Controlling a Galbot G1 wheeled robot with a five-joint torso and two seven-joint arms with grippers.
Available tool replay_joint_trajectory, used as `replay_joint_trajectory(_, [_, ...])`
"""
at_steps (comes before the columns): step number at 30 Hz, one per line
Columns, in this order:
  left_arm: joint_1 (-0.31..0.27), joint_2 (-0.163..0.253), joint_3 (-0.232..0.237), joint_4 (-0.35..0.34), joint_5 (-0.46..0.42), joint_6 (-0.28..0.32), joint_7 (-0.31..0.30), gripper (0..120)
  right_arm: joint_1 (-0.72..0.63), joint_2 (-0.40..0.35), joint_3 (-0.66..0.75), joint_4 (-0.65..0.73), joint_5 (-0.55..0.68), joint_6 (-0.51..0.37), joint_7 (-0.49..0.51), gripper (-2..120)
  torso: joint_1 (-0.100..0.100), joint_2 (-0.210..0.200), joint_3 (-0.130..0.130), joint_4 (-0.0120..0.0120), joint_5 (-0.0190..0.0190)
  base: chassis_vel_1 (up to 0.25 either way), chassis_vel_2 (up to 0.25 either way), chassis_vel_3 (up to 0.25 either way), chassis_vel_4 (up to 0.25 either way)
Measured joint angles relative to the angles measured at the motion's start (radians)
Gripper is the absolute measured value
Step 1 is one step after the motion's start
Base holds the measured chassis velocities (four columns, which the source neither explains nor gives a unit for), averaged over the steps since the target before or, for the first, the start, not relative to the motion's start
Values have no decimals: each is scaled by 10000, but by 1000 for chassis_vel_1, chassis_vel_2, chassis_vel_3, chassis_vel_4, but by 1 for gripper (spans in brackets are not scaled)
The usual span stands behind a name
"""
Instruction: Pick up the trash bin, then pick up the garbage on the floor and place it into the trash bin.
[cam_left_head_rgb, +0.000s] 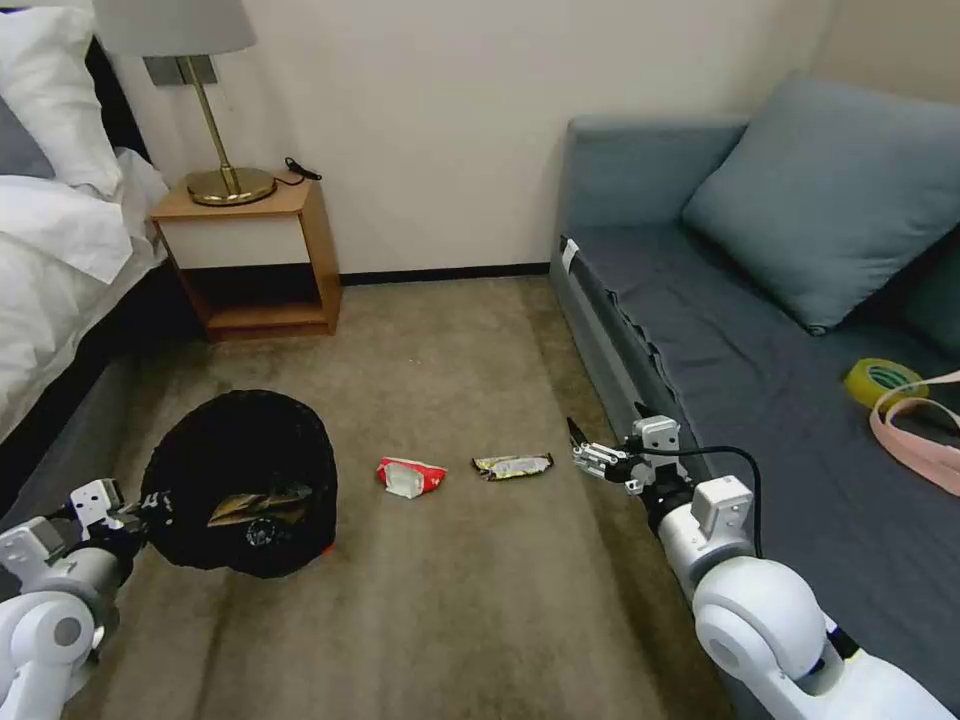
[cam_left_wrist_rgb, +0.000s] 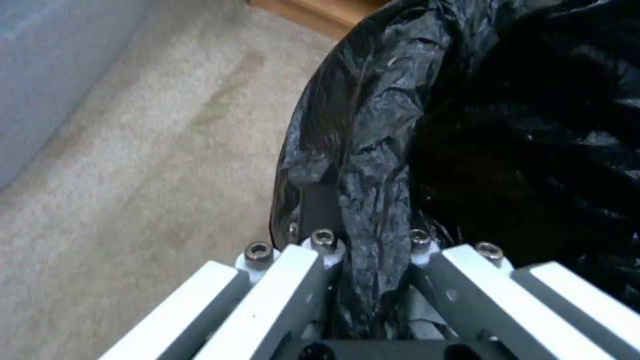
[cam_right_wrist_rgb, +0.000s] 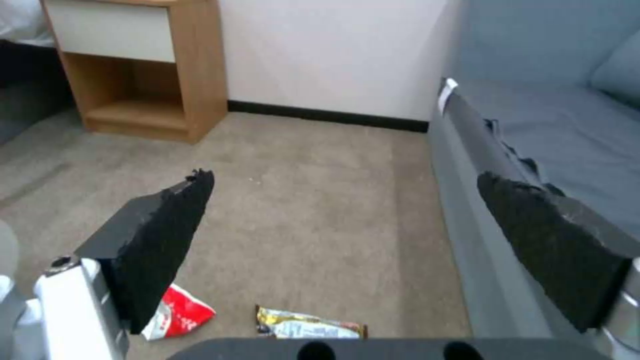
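Two wrappers left on the carpet (cam_left_head_rgb: 440, 620): red-white wrapper (cam_left_head_rgb: 409, 476) nearer the trash bin (cam_left_head_rgb: 245, 480), dark-gold wrapper (cam_left_head_rgb: 512, 465) just beside it toward the sofa (cam_left_head_rgb: 720, 330). Left gripper (cam_left_wrist_rgb: 370, 280) pinched on the bin's bag-lined rim, holding it tilted at the robot's left with brown paper and a dark piece already inside. Right gripper (cam_left_head_rgb: 590, 458) spread wide, hovering above and slightly sofa-side of the dark-gold wrapper. Best to drop straight down over the wrapper's middle, pads (cam_right_wrist_rgb: 163, 240) straddling its narrow width, press lightly into the pile, then close. Worth keeping the bin mouth steady and turned toward the working arm.
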Motion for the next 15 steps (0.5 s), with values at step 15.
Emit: replay_joint_trajectory(15, [54, -72, -360, -85, -124, 9, 25, 2, 330, -18, -297, -234, 40, 17, -84, 100, 0, 0, 0, 0, 0, -130, 133, 128, -135])
